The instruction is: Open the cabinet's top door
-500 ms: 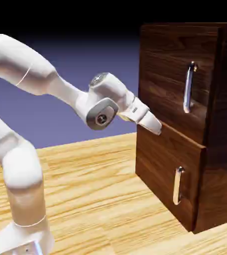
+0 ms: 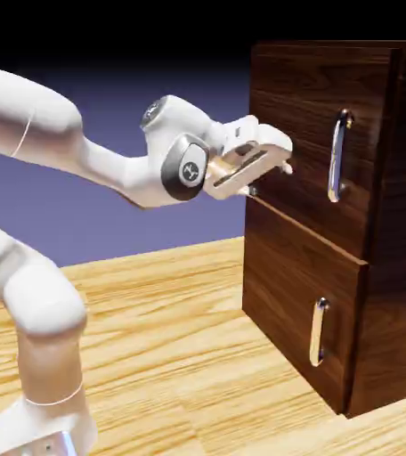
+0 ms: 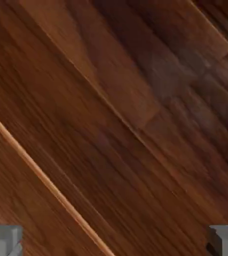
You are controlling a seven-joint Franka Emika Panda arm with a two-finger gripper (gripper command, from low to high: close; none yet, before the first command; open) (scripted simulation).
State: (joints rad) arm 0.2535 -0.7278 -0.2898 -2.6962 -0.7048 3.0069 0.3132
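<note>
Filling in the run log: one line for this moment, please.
claw: open, empty | top door: shut | handle: ungrasped, claw beside it

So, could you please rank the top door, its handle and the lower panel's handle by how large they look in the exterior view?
Largest to smallest:
1. top door
2. top door's handle
3. lower panel's handle, slightly shorter, though it sits lower in the frame, so the gap is unsure.

The cabinet [image 2: 331,223] stands on the surface [image 2: 171,338] at the exterior view's right, with the top door [image 2: 309,134] directly above the lower panel [image 2: 296,312]. Each panel carries its handle, upper [image 2: 337,156] and lower [image 2: 317,331], toward the right side. The gripper [image 2: 273,160] sits level with the top door, left of the upper handle and apart from it.
</note>
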